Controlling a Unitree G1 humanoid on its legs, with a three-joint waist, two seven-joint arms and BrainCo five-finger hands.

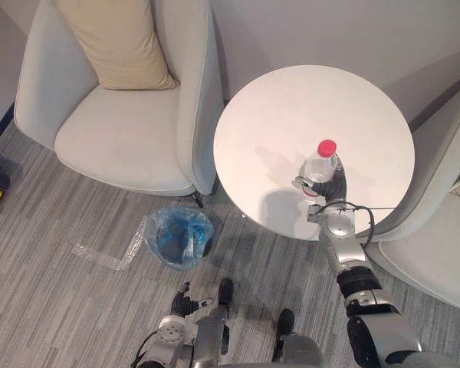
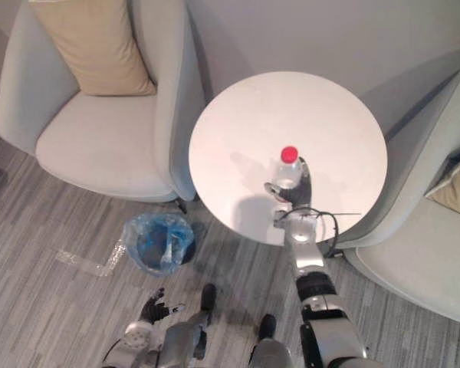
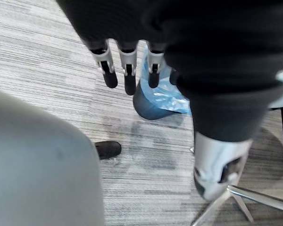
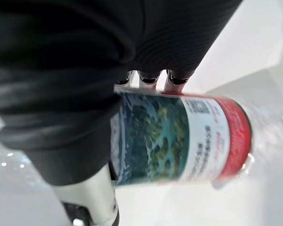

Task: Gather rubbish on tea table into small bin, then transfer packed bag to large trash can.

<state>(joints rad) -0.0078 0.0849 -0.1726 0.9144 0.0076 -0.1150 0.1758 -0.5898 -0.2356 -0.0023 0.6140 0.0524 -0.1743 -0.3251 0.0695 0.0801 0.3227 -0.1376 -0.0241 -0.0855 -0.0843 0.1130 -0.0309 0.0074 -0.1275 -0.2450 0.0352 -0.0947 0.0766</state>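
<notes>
Left eye: bottle (image 1: 320, 163) is upright, red cap on top, long axis vertical, near the robot-side edge of the round tea table (image 1: 253, 115). Right hand (image 1: 336, 188) is wrapped round its lower body from the robot's side. Can't tell if the base is on the top or just off it. Right eye: small bin (image 2: 157, 241) with blue bag is on the floor off the table's left edge, beside the armchair (image 2: 100, 146). That puts it left of and lower than the bottle, well apart. Left hand (image 2: 152, 310) hangs low near the bin, nearer it than the right hand. Left wrist: fingers (image 3: 128, 70) straight, relaxed, holding nothing, bin past them. Right wrist: fingers (image 4: 148, 77) curl behind the labelled body, gripping the bottle. My read: next move is a carry leftward and down, past the table edge, to the bin mouth.
</notes>
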